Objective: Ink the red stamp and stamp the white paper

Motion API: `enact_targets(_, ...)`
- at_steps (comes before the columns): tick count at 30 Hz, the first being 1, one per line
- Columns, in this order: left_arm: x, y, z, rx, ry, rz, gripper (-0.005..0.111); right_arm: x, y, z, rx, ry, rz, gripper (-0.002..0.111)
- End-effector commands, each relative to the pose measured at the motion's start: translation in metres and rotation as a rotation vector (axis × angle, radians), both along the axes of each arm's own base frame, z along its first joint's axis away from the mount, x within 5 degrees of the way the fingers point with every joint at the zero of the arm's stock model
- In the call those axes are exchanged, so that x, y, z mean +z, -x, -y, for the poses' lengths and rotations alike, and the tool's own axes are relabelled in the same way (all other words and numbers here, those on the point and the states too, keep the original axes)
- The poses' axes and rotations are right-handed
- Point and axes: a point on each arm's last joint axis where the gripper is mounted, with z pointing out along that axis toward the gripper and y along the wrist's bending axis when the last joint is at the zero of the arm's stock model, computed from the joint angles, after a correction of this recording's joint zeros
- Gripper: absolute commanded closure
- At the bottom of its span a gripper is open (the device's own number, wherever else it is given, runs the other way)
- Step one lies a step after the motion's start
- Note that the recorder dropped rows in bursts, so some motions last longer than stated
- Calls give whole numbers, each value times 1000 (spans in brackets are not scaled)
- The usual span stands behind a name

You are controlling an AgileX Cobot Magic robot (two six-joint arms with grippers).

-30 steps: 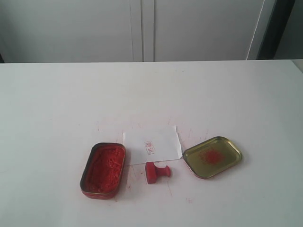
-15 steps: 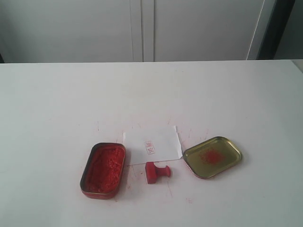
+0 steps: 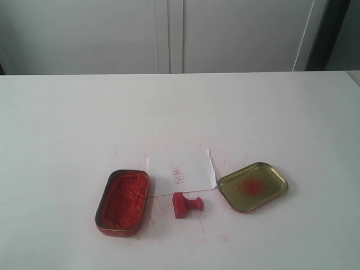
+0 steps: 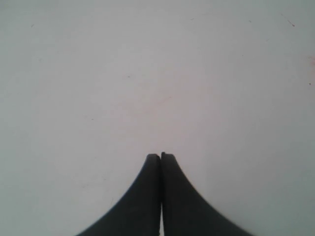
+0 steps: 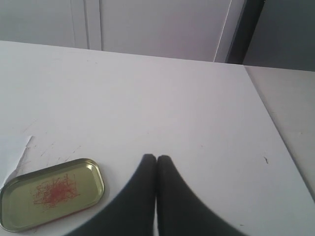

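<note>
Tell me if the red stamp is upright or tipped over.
Tipped over: the red stamp lies on its side, knobbed handle pointing sideways.

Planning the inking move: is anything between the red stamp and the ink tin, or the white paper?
Nothing visible does. The red stamp lies on its side; only tabletop separates it from the open ink tin, and the white paper lies right beside it.

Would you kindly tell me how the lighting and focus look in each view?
Exterior view: soft, even light, only faint shadows beside the red stamp; the imprint on the white paper is too small to read. Left wrist view: dim and greyish, the left gripper a dark silhouette over the table. Right wrist view: the right gripper is blurred, the gold lid fairly sharp.
</note>
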Motion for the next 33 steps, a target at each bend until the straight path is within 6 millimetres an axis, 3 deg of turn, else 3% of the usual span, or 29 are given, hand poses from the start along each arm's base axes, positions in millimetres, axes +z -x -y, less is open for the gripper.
enact_targets(1, -2, 0, 1, -7, 6, -3, 107, 1, 0, -1, 10, 5, 18, 108)
enact_targets(10, -2, 0, 1, -7, 6, -3, 107, 3, 4, -1, 10, 5, 40, 108)
enact_targets(20, -2, 0, 1, -7, 6, -3, 107, 21, 42, 0, 9, 1, 292, 108)
enact_targets(33, -2, 0, 1, -7, 6, -3, 107, 26, 64, 0, 9, -1, 422, 108)
